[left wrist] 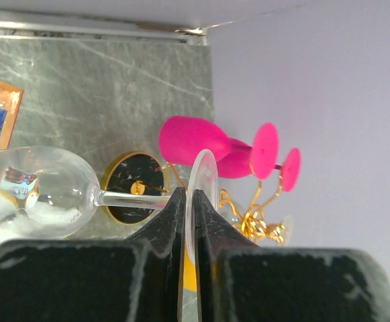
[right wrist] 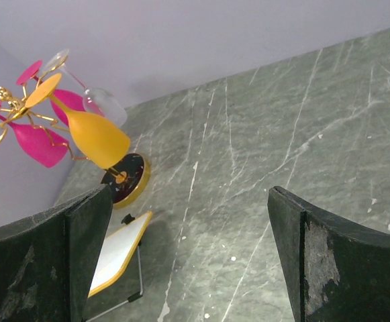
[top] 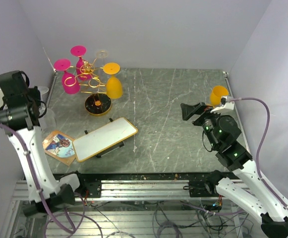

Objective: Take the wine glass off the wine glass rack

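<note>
Left gripper (left wrist: pixel 190 201): jaws narrow, clamped on foot of clear wine glass (left wrist: pixel 40 189). Glass held sideways, off rack. Right gripper (right wrist: pixel 195 265): jaws wide, nothing between, above marble table (right wrist: pixel 302 134). Far left corner: wine glass rack (top: pixel 98 105) upright, with pink glasses (top: pixel 70 85) and orange glass (top: pixel 114 87) hanging.

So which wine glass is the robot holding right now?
The clear wine glass lying sideways, its round foot pinched in the left gripper's jaws. Two pink glasses, an orange one and another clear one hang on the gold wire rack.
</note>
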Tool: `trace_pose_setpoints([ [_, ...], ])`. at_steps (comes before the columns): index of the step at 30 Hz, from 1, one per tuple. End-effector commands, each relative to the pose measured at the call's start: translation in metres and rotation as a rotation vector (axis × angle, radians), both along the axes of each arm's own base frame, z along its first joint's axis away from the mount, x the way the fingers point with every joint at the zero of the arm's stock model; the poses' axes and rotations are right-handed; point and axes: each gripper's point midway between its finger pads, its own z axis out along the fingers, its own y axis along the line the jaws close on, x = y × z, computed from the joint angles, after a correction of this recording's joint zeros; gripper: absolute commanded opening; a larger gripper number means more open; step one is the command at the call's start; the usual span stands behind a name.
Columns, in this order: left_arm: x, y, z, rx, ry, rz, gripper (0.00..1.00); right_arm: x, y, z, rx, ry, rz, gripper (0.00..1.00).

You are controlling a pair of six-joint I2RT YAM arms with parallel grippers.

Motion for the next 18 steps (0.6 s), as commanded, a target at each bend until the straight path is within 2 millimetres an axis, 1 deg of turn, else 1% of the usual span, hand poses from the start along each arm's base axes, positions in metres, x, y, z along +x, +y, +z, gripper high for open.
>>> trace_pose_setpoints([
  [1,-0.022,-0.003,0.054,0.118,-0.161,-0.010,0.07,0.000,0.009,0.002,0.009,0.013,0.033,1.00],
  [2,-0.026,-0.011,0.066,0.141,-0.210,-0.043,0.07,-0.001,0.015,0.003,-0.003,0.006,0.071,1.00],
  [4,-0.027,-0.025,0.083,0.183,-0.281,-0.131,0.07,-0.004,0.028,0.006,-0.017,0.000,0.146,1.00],
  [5,-0.028,-0.033,0.092,0.209,-0.310,-0.179,0.07,-0.005,0.035,0.007,0.011,0.007,0.173,1.00],
  [7,-0.028,-0.049,0.102,0.237,-0.339,-0.278,0.07,-0.007,0.047,0.011,0.069,0.000,0.227,1.00],
  [11,-0.023,-0.100,0.132,0.310,-0.494,-0.574,0.07,-0.019,0.073,0.016,0.111,-0.034,0.384,1.00],
  [14,-0.020,-0.142,0.147,0.344,-0.613,-0.790,0.07,-0.028,0.090,0.019,0.105,-0.059,0.494,1.00],
  [17,-0.023,-0.191,0.156,0.293,-0.771,-1.038,0.07,-0.030,0.098,0.018,0.131,-0.057,0.538,1.00],
  [18,-0.025,-0.207,0.160,0.280,-0.851,-1.124,0.07,-0.030,0.100,0.018,0.152,-0.052,0.547,1.00],
])
